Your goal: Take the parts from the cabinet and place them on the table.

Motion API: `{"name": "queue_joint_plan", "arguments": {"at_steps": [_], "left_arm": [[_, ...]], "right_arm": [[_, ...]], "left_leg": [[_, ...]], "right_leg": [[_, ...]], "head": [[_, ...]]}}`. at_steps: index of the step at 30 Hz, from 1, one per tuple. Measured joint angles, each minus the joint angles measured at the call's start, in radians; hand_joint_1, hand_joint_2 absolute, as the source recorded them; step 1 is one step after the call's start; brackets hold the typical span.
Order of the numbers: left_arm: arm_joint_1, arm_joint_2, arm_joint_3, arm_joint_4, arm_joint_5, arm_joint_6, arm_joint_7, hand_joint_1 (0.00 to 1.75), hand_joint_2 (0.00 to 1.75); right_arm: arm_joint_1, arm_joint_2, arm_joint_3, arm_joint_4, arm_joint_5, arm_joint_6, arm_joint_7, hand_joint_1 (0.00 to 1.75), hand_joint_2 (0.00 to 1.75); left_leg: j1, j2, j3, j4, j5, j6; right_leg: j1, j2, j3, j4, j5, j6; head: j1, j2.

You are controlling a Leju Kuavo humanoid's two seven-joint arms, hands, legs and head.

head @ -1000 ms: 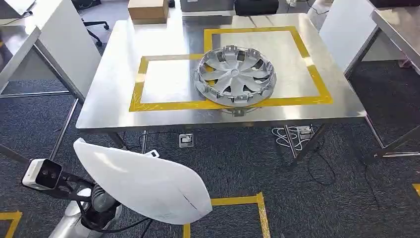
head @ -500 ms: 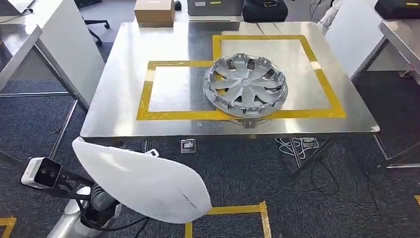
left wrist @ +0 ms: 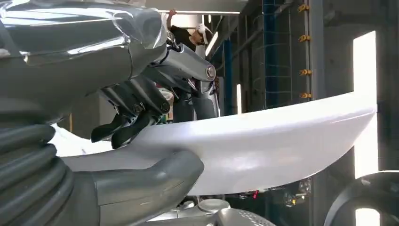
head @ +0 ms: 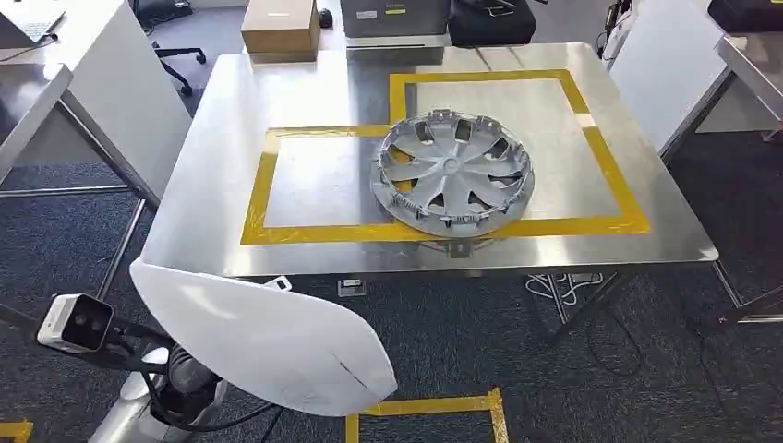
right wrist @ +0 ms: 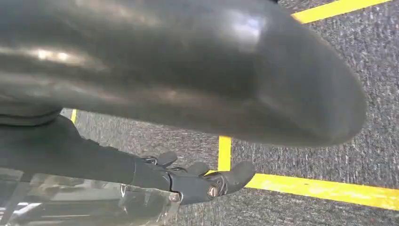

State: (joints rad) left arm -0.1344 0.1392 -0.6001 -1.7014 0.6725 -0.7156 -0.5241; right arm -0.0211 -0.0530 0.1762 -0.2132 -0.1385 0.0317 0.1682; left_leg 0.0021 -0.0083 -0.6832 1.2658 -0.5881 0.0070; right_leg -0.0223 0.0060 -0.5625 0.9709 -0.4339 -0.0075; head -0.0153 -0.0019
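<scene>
Head view: we see the steel tabletop ahead with a silver hubcap lying flat across the yellow tape, and the white panel carried low over the carpet, near our left side. Left wrist view adds the grip: left robot hand clamps the panel edge, thumb on one face, dark fingers on the other. Right wrist view: right robot hand hangs over carpet, fingers loosely extended, holding nothing.

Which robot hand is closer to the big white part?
The left. The left hand grips the white part itself, thumb under it and fingers on top. The right hand hangs low over the carpet, holding nothing.
</scene>
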Motion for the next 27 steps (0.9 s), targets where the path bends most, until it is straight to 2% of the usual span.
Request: {"name": "queue_joint_plan", "arguments": {"at_steps": [1, 2, 3, 4, 5, 6, 7, 8, 9, 10, 11, 12, 13, 15, 16, 17, 18, 19, 20, 21, 22, 23, 24, 25, 26, 27], "left_arm": [[0.001, 0.000, 0.000, 0.000, 0.000, 0.000, 0.000, 1.75, 1.75], [0.001, 0.000, 0.000, 0.000, 0.000, 0.000, 0.000, 1.75, 1.75], [0.001, 0.002, 0.000, 0.000, 0.000, 0.000, 0.000, 1.75, 1.75], [0.001, 0.002, 0.000, 0.000, 0.000, 0.000, 0.000, 1.75, 1.75], [0.001, 0.002, 0.000, 0.000, 0.000, 0.000, 0.000, 1.75, 1.75], [0.000, 0.003, 0.000, 0.000, 0.000, 0.000, 0.000, 1.75, 1.75], [0.000, 0.005, 0.000, 0.000, 0.000, 0.000, 0.000, 1.75, 1.75], [-0.002, 0.005, 0.000, 0.000, 0.000, 0.000, 0.000, 1.75, 1.75], [0.000, 0.005, 0.000, 0.000, 0.000, 0.000, 0.000, 1.75, 1.75], [0.000, 0.006, 0.000, 0.000, 0.000, 0.000, 0.000, 1.75, 1.75], [-0.001, 0.006, 0.000, 0.000, 0.000, 0.000, 0.000, 1.75, 1.75], [-0.003, 0.005, 0.000, -0.001, 0.000, 0.000, 0.000, 1.75, 1.75], [-0.004, 0.004, 0.000, -0.001, 0.000, 0.000, 0.000, 1.75, 1.75], [-0.001, 0.004, -0.001, 0.000, 0.000, 0.000, 0.000, 1.75, 1.75], [-0.001, 0.004, -0.001, 0.000, 0.000, 0.000, 0.000, 1.75, 1.75], [0.000, 0.004, -0.001, 0.000, 0.000, 0.000, 0.000, 1.75, 1.75], [0.000, 0.004, -0.001, 0.000, 0.000, 0.000, 0.000, 1.75, 1.75], [0.000, 0.004, -0.001, 0.000, 0.000, 0.000, 0.000, 1.75, 1.75], [0.000, 0.003, -0.001, 0.000, 0.000, 0.000, 0.000, 1.75, 1.75], [0.000, 0.004, -0.001, 0.000, -0.001, 0.000, 0.000, 1.75, 1.75], [0.001, 0.004, -0.001, 0.000, -0.005, 0.006, 0.000, 1.75, 1.75], [0.003, 0.005, -0.001, 0.000, -0.014, 0.012, 0.000, 1.75, 1.75], [0.008, 0.007, -0.001, 0.000, -0.021, 0.014, 0.000, 1.75, 1.75], [0.016, 0.009, 0.000, 0.000, -0.025, 0.016, -0.001, 1.75, 1.75], [0.019, 0.012, 0.001, -0.001, -0.027, 0.016, -0.003, 1.75, 1.75], [0.020, 0.014, 0.001, -0.001, -0.031, 0.016, -0.004, 1.75, 1.75]], "right_arm": [[0.002, 0.000, 0.000, 0.000, 0.000, 0.000, 0.000, 0.00, 0.00], [0.003, 0.000, 0.000, 0.000, 0.000, 0.000, 0.000, 0.00, 0.00], [0.003, 0.000, 0.000, 0.000, 0.000, 0.000, 0.000, 0.00, 0.00], [0.003, 0.000, 0.000, 0.000, 0.000, 0.000, 0.000, 0.00, 0.00], [0.002, 0.001, 0.000, 0.000, 0.000, 0.000, 0.000, 0.00, 0.00], [0.002, 0.003, 0.000, 0.000, 0.000, 0.000, 0.000, 0.00, 0.00], [0.000, 0.005, 0.000, 0.000, 0.000, 0.000, 0.000, 0.00, 0.00], [-0.001, 0.004, 0.000, 0.000, 0.000, 0.000, 0.000, 0.00, 0.00], [0.000, 0.005, 0.000, 0.000, 0.000, 0.000, 0.000, 0.00, 0.00], [0.001, 0.005, 0.000, 0.000, 0.000, 0.000, 0.000, 0.00, 0.00], [0.001, 0.005, 0.000, 0.000, 0.000, 0.000, 0.000, 0.00, 0.00], [0.000, 0.006, 0.000, 0.000, 0.000, 0.000, 0.000, 0.00, 0.00], [-0.003, 0.006, 0.000, 0.000, 0.000, 0.000, 0.000, 0.00, 0.00], [-0.004, 0.003, 0.000, 0.000, 0.000, 0.000, 0.000, 0.00, 0.00], [-0.002, 0.002, 0.000, 0.000, 0.000, 0.000, 0.000, 0.00, 0.00], [0.000, 0.001, 0.000, 0.001, 0.000, 0.000, 0.000, 0.00, 0.00], [0.001, 0.001, 0.000, 0.001, 0.000, 0.000, 0.000, 0.00, 0.00], [0.001, 0.001, 0.000, 0.001, 0.000, 0.000, 0.000, 0.00, 0.00], [0.001, 0.000, 0.000, 0.002, 0.000, 0.000, 0.000, 0.00, 0.00], [0.001, 0.000, 0.000, 0.002, 0.000, 0.000, 0.000, 0.00, 0.00], [0.004, -0.001, 0.000, 0.005, -0.001, 0.006, -0.003, 0.00, 0.00], [0.006, -0.002, 0.000, 0.005, -0.003, 0.012, -0.014, 0.00, 0.00], [0.013, -0.003, 0.000, 0.005, -0.003, 0.018, -0.024, 0.00, 0.00], [0.020, -0.005, -0.001, 0.005, -0.005, 0.019, -0.032, 0.00, 0.00], [0.028, -0.004, -0.001, 0.006, -0.006, 0.021, -0.038, 0.00, 0.00], [0.033, -0.002, -0.001, 0.006, -0.006, 0.022, -0.040, 0.00, 0.00]], "left_leg": [[0.003, 0.003, -0.034, 0.039, -0.011, -0.003], [0.006, 0.004, -0.045, 0.034, 0.006, -0.003], [0.007, 0.005, -0.033, -0.017, 0.051, -0.002], [0.007, 0.006, -0.001, -0.103, 0.112, 0.002], [0.006, 0.006, 0.039, -0.202, 0.177, 0.010], [0.001, 0.006, 0.064, -0.266, 0.207, 0.023], [-0.006, 0.008, 0.063, -0.266, 0.165, 0.028], [-0.011, 0.005, 0.074, -0.275, 0.165, 0.035], [-0.012, 0.005, 0.072, -0.282, 0.178, 0.044], [-0.012, 0.005, 0.076, -0.285, 0.177, 0.051], [-0.003, 0.003, 0.100, -0.295, 0.179, 0.055], [-0.005, 0.005, 0.109, -0.301, 0.177, 0.058], [-0.006, 0.005, 0.112, -0.300, 0.173, 0.063], [-0.011, 0.004, 0.114, -0.299, 0.165, 0.067], [-0.013, 0.002, 0.115, -0.298, 0.162, 0.068], [-0.015, -0.001, 0.119, -0.296, 0.156, 0.068], [-0.016, -0.003, 0.126, -0.294, 0.149, 0.066], [-0.016, -0.005, 0.135, -0.292, 0.141, 0.064], [-0.016, -0.005, 0.147, -0.290, 0.131, 0.061], [-0.016, -0.004, 0.153, -0.287, 0.123, 0.057], [-0.019, -0.004, 0.160, -0.283, 0.118, 0.051], [-0.020, -0.006, 0.155, -0.282, 0.113, 0.045], [-0.020, -0.006, 0.158, -0.278, 0.109, 0.040], [-0.020, -0.006, 0.160, -0.276, 0.108, 0.039], [-0.021, -0.007, 0.161, -0.274, 0.103, 0.034], [-0.018, -0.004, 0.149, -0.256, 0.091, 0.027]], "right_leg": [[0.000, 0.000, 0.005, 0.000, -0.006, 0.001], [0.000, 0.002, 0.012, 0.000, -0.011, 0.002], [0.000, 0.004, 0.023, 0.000, -0.019, 0.004], [0.001, 0.006, 0.036, 0.000, -0.027, 0.007], [0.002, 0.006, 0.050, -0.001, -0.035, 0.009], [0.000, 0.006, 0.051, -0.004, -0.043, 0.012], [0.007, 0.007, 0.060, -0.005, -0.046, 0.019], [0.005, 0.007, 0.056, -0.005, -0.050, 0.025], [0.008, 0.006, 0.066, 0.000, -0.048, 0.030], [0.009, 0.005, 0.067, 0.005, -0.043, 0.040], [0.008, 0.005, 0.060, 0.013, -0.050, 0.039], [0.006, 0.002, 0.047, 0.048, -0.061, 0.037], [0.005, 0.002, 0.014, 0.105, -0.080, 0.034], [0.005, 0.002, -0.085, 0.257, -0.140, 0.025], [0.005, 0.002, -0.124, 0.310, -0.155, 0.027], [0.005, 0.001, -0.147, 0.323, -0.149, 0.034], [0.005, 0.001, -0.141, 0.284, -0.122, 0.046], [0.005, 0.001, -0.113, 0.204, -0.076, 0.059], [0.005, 0.001, -0.073, 0.102, -0.021, 0.068], [0.005, -0.001, -0.046, 0.019, 0.024, 0.067], [0.012, -0.003, -0.050, 0.020, -0.001, 0.043], [0.017, -0.006, -0.039, 0.019, 0.003, 0.027], [0.016, -0.005, -0.038, 0.018, 0.013, 0.021], [0.017, -0.005, -0.036, 0.018, 0.010, 0.018], [0.005, -0.004, -0.026, 0.015, 0.011, 0.015], [0.005, -0.004, -0.019, 0.011, 0.010, 0.013]], "head": [[0.000, 0.000], [0.000, 0.000], [0.000, 0.000], [0.000, 0.000], [0.000, 0.000], [0.000, 0.000], [0.003, 0.000], [-0.001, 0.000], [0.002, 0.000], [0.000, 0.000], [0.000, 0.000], [0.003, 0.000], [0.005, 0.000], [0.004, 0.000], [0.005, 0.000], [0.004, 0.000], [0.004, 0.000], [0.004, 0.000], [0.004, 0.000], [0.005, 0.000], [0.003, 0.000], [0.003, 0.000], [0.001, 0.000], [0.003, 0.000], [0.002, 0.000], [0.003, 0.000]]}}
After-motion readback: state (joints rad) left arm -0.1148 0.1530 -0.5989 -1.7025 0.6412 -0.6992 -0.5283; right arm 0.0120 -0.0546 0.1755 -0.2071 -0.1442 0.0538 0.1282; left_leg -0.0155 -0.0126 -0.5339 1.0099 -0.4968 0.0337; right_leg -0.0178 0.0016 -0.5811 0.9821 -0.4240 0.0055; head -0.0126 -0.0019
